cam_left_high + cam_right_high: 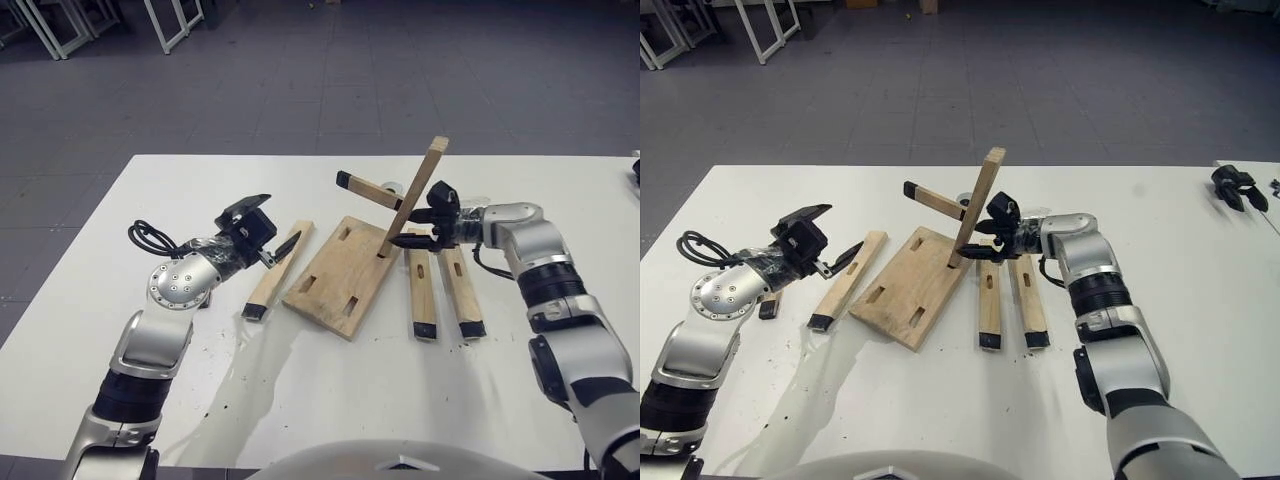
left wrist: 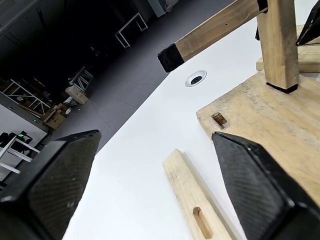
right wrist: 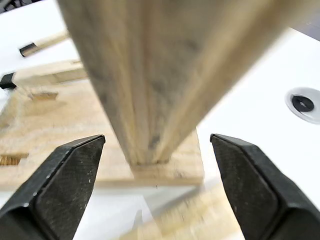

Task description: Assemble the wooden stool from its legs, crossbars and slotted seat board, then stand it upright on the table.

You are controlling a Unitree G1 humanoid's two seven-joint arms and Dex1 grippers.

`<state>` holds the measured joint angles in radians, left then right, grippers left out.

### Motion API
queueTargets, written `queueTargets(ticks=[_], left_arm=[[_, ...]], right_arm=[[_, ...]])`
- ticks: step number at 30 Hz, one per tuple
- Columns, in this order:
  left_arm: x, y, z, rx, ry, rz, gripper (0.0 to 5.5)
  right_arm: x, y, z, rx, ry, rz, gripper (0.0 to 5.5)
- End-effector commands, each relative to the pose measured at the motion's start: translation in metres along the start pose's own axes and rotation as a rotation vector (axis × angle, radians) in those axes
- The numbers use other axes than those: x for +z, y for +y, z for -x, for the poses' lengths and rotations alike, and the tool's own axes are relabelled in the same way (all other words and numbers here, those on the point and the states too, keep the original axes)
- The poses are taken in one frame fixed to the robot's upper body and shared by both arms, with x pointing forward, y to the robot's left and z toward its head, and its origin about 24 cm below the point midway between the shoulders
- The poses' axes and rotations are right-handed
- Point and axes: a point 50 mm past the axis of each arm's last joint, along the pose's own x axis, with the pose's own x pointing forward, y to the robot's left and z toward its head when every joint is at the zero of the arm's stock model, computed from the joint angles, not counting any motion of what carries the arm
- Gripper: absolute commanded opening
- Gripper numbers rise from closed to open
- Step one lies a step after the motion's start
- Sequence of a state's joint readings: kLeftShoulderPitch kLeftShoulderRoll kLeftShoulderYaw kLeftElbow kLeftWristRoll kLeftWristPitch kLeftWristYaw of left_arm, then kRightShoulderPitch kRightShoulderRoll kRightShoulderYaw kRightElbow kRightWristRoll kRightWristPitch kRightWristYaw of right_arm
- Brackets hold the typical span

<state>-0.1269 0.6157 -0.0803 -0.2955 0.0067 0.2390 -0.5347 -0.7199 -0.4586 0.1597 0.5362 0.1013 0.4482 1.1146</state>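
The slotted seat board [image 1: 340, 275] lies flat mid-table. One leg [image 1: 415, 195] stands tilted in its far right slot, with a black-tipped crossbar [image 1: 368, 190] sticking out from it to the left. My right gripper [image 1: 410, 227] is open, its fingers on either side of that leg's lower part; in the right wrist view the pads [image 3: 65, 175] stand clear of the wood [image 3: 150, 75]. My left gripper [image 1: 282, 247] hangs open well above a loose leg [image 1: 275, 272] left of the board. Two more loose legs [image 1: 422, 290] [image 1: 462, 290] lie to the board's right.
A black cable [image 1: 150, 238] loops by my left arm. A black-tipped wooden piece [image 1: 768, 308] lies near that arm. A round grommet hole [image 2: 195, 78] sits in the white table [image 1: 200, 190] behind the board. A black object [image 1: 1238, 187] rests on a separate surface far right.
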Motion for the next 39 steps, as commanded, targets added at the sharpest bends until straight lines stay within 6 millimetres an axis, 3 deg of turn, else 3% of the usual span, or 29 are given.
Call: queueTargets(ticks=[1, 6, 9, 12, 15, 17, 19, 20, 22, 25, 27, 29, 32, 35, 39], left_arm=[[-0.005, -0.016, -0.001, -0.068, 0.048, -0.023, 4.07], [-0.030, -0.025, 0.005, -0.102, 0.205, -0.085, 4.07], [-0.038, -0.030, 0.000, -0.118, 0.244, -0.091, 4.07], [-0.048, -0.041, -0.004, -0.159, 0.266, -0.098, 4.07], [-0.049, -0.047, -0.005, -0.172, 0.261, -0.086, 4.07], [-0.049, -0.048, -0.005, -0.169, 0.261, -0.084, 4.07], [-0.048, -0.048, -0.008, -0.171, 0.256, -0.090, 4.07], [-0.048, -0.046, -0.009, -0.172, 0.253, -0.095, 4.07], [-0.048, -0.043, -0.009, -0.169, 0.254, -0.101, 4.07], [-0.050, -0.045, -0.005, -0.168, 0.265, -0.093, 4.07], [-0.051, -0.048, -0.005, -0.176, 0.267, -0.087, 4.07], [-0.050, -0.048, -0.004, -0.173, 0.264, -0.085, 4.07], [-0.048, -0.044, -0.003, -0.136, 0.248, -0.049, 4.07], [-0.051, -0.039, 0.001, -0.097, 0.254, -0.023, 4.07], [-0.058, -0.042, 0.014, -0.133, 0.281, -0.018, 4.07]], right_arm=[[0.009, -0.007, 0.051, -0.131, 0.045, 0.044, 3.88], [0.111, -0.023, 0.088, -0.366, -0.396, 0.089, 3.88], [0.166, -0.009, 0.098, -0.356, -0.668, 0.128, 3.88], [0.196, 0.009, 0.092, -0.255, -0.822, 0.110, 3.88], [0.184, 0.012, 0.055, -0.195, -0.724, 0.070, 3.88], [0.139, -0.003, 0.011, -0.224, -0.511, -0.008, 3.88], [0.078, -0.012, -0.024, -0.266, -0.258, -0.040, 3.88], [0.057, -0.012, -0.031, -0.275, -0.185, -0.056, 3.88], [0.041, -0.011, -0.036, -0.260, -0.158, -0.099, 3.88], [0.068, -0.009, -0.029, -0.231, -0.292, -0.124, 3.88], [0.108, -0.005, -0.014, -0.198, -0.459, -0.117, 3.88], [0.143, 0.003, 0.010, -0.175, -0.629, -0.105, 3.88], [0.175, 0.011, 0.047, -0.214, -0.858, -0.079, 3.88], [0.172, 0.013, 0.077, -0.331, -0.969, -0.098, 3.88], [0.129, 0.015, 0.094, -0.537, -0.873, -0.098, 3.88]])
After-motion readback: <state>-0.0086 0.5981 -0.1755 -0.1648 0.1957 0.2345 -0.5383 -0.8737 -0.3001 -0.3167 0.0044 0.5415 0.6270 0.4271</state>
